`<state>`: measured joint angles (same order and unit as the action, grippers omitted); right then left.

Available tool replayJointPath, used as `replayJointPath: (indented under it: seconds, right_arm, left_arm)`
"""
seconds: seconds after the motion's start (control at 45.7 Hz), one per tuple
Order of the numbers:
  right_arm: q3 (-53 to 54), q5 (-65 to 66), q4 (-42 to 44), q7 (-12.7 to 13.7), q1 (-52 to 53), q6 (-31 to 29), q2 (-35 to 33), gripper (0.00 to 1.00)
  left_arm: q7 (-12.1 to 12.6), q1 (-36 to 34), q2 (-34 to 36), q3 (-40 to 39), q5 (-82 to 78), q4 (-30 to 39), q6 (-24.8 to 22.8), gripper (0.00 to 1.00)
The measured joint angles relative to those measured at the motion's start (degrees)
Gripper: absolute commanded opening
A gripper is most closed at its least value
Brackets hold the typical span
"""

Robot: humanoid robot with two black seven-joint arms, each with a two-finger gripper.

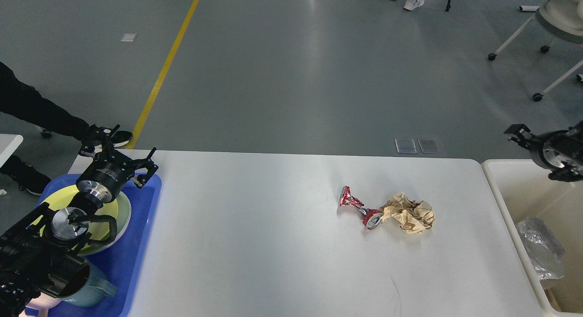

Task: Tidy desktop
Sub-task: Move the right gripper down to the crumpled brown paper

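The white desktop carries a crushed red can and a crumpled ball of brown paper, touching each other right of centre. My left gripper hovers open and empty over the far end of the blue tray at the left. My right gripper hangs at the right edge above the far rim of the cream bin. Its fingers look spread, with nothing between them. Both grippers are well away from the can and the paper.
The tray holds a yellow-green plate and a teal mug, partly hidden by my left arm. Crumpled clear plastic lies in the bin. A person in black stands at the far left, and wheeled chairs at the far right.
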<state>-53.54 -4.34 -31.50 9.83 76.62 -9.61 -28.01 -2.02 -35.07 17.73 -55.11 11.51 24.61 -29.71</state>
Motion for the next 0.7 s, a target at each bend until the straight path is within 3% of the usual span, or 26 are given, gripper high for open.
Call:
replayJointPath:
  seconds: [0.197,0.35,0.482,0.701]
  right_arm:
    - [-9.57,0.03,-14.62,0.02,16.72,-2.84,5.76,1.00]
    - [-10.85,0.03,-24.84,-0.01,29.69,-11.87,8.79,1.00]
    - [-10.94,-0.13,-30.25,-0.07,37.48,-19.60,11.33,1.00]
    - [-11.28,0.01,-34.51,0.05,45.83,-27.15,13.06,1.00]
  left_arm:
    - [0.00,0.00,-0.03,0.00,0.00,0.00,0.00,0.96]
    - [0.00,0.00,-0.06,0.00,0.00,0.00,0.00,0.96]
    - [0.00,0.00,-0.07,0.00,0.00,0.00,0.00,0.96]
    - [0.00,0.00,-0.07,0.00,0.00,0.00,0.00,0.96]
